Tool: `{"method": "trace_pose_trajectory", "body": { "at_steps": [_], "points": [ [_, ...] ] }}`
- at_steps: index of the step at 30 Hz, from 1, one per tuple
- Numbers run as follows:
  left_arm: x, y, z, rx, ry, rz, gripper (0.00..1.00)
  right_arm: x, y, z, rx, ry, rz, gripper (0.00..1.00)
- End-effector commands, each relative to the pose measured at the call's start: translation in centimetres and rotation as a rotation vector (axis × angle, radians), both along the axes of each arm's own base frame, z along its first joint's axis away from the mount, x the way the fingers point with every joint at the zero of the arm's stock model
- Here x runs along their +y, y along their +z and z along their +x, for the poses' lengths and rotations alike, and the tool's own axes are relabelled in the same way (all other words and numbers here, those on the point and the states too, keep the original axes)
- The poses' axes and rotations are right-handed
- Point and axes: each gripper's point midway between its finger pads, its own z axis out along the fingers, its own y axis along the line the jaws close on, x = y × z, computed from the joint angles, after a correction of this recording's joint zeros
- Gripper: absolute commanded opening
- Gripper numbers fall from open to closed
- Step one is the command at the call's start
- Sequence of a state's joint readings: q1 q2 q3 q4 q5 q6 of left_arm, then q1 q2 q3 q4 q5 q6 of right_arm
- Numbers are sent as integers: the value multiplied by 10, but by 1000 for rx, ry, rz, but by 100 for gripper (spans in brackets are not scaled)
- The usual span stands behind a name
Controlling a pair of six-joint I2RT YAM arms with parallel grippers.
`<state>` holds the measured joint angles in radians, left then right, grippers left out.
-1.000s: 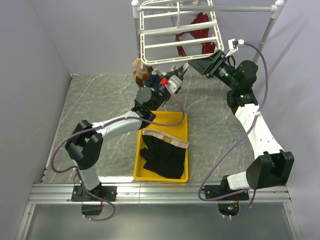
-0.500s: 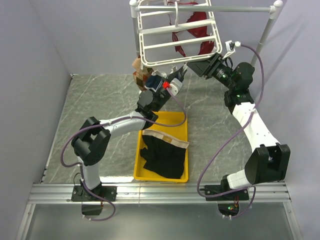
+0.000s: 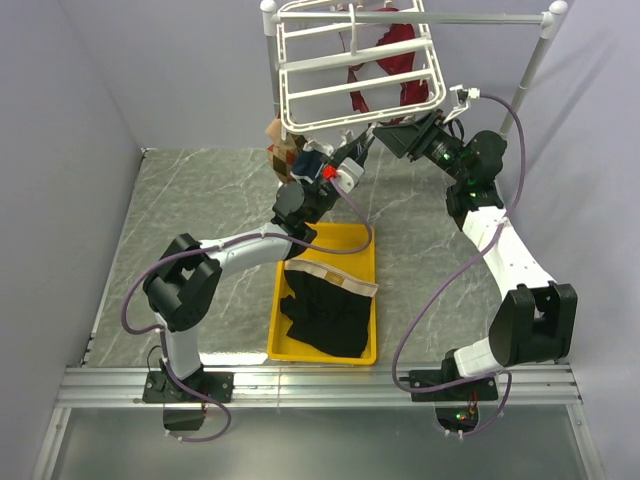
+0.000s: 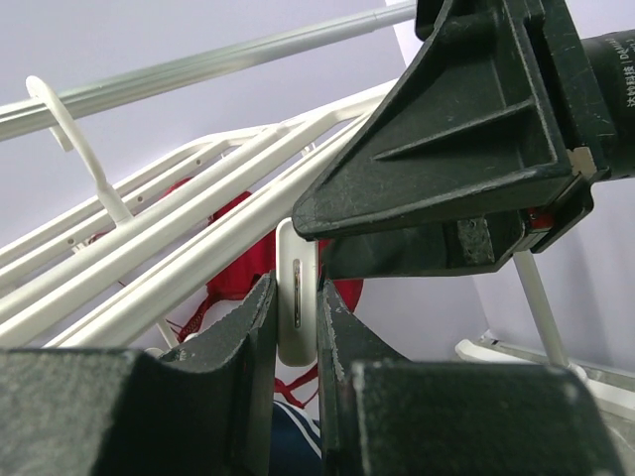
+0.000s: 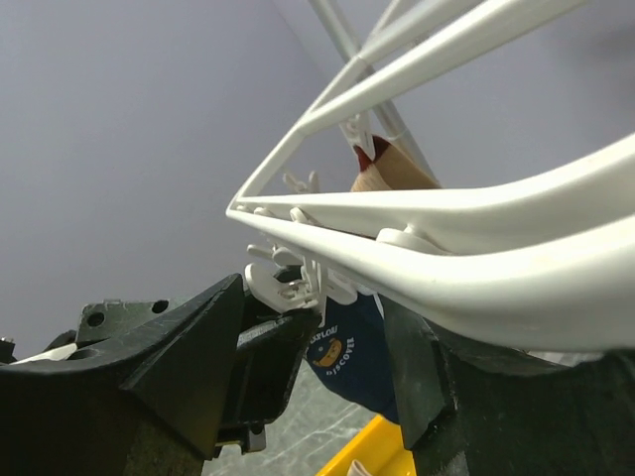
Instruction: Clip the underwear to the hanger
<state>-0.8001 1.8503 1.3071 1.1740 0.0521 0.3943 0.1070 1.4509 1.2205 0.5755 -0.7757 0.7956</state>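
The underwear, black with a tan waistband, lies crumpled in the yellow tray. The hanger, a white barred rack, hangs at the top. My left gripper is raised under its front edge and is shut on a small white clip that dangles from the hanger's bars. My right gripper is open, its jaws just under the hanger's front bar, close beside the left gripper. The clip and a left finger show between the right jaws.
A red garment hangs from the hanger's far side. A navy garment with a printed badge hangs from a front clip. A tan garment hangs at the hanger's left corner. White stand poles flank the hanger.
My right gripper has barely moved under the hanger's front edge. My left gripper has barely moved. The underwear has not moved.
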Motion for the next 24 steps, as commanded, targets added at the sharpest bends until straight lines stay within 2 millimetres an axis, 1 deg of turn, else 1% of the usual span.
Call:
{"method": "trace_pose_trajectory", "body": {
  "at_steps": [1,3,6,11,15,18,19,20,21,22,23,24],
  "points": [
    [-4,29,-22,-79,-73,-67,8,7,7,-6,-49,28,11,65],
    [-4,27,-21,-77,-72,-63,8,6,9,-5,-53,19,31,64],
    [-5,26,-21,-74,-77,-61,8,12,12,-8,-50,36,47,62],
    [-7,25,-22,-83,-84,-51,8,18,10,-7,-51,46,46,61],
    [-7,25,-23,-88,-87,-52,8,17,9,-6,-55,38,48,56],
    [-7,23,-24,-87,-93,-51,9,16,10,-6,-53,34,62,47],
    [-7,22,-24,-83,-93,-52,9,16,11,-5,-51,33,67,41],
    [-7,21,-24,-81,-93,-52,9,16,11,-5,-50,33,68,38],
    [-6,21,-25,-79,-92,-54,10,16,12,-6,-51,35,68,30],
    [-5,22,-26,-83,-90,-57,10,16,14,-7,-56,35,69,25],
    [-4,19,-26,-78,-88,-55,15,16,14,-6,-54,32,69,20],
    [-3,21,-27,-80,-88,-61,23,15,14,-5,-54,28,71,15]
  ]
}}
